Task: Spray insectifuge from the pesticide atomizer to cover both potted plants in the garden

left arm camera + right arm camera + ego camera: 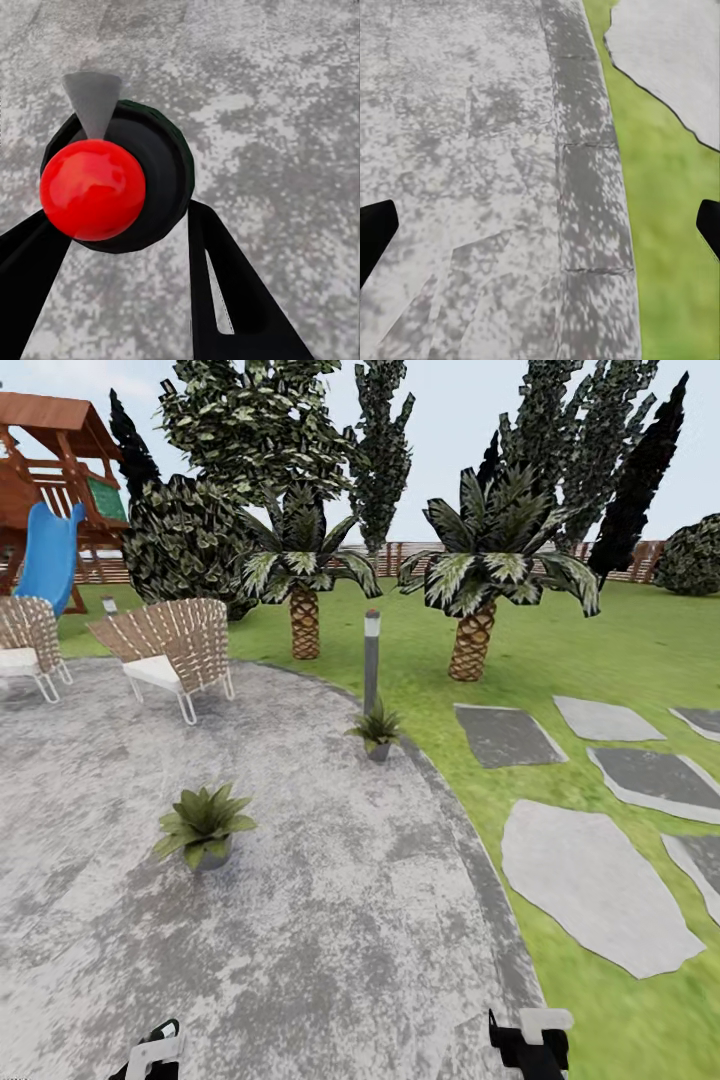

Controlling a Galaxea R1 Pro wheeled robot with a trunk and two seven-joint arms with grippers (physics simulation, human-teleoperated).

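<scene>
Setting: round grey mottled patio (330,920) of the garden, lawn (600,620) to robot's right, sim render.

Nearest: left gripper (120,214) is clenched on a dark green-black round body w/ a red ball on top and a grey cone pointing away. This is taken to be the pesticide atomizer (161,161) seen end-on, long axis roughly along the line of sight, over bare paving. Right gripper (540,229) is spread wide w/ nothing between the fingers, over the patio's kerb and grass.

Mid: near potted plant (205,825) sits on the patio, ahead of the left gripper (155,1052) and a bit to its right, well apart. Left arm is the nearer one, right gripper (530,1042) further off.

Far: second potted plant (377,730) at the patio edge, just beside a bollard lamp (371,660). Beyond it, wicker chairs (170,645), palms (472,610), fence.

Judgement: the nozzle is prob. too far from either rosette; an approach toward the near one comes first.
</scene>
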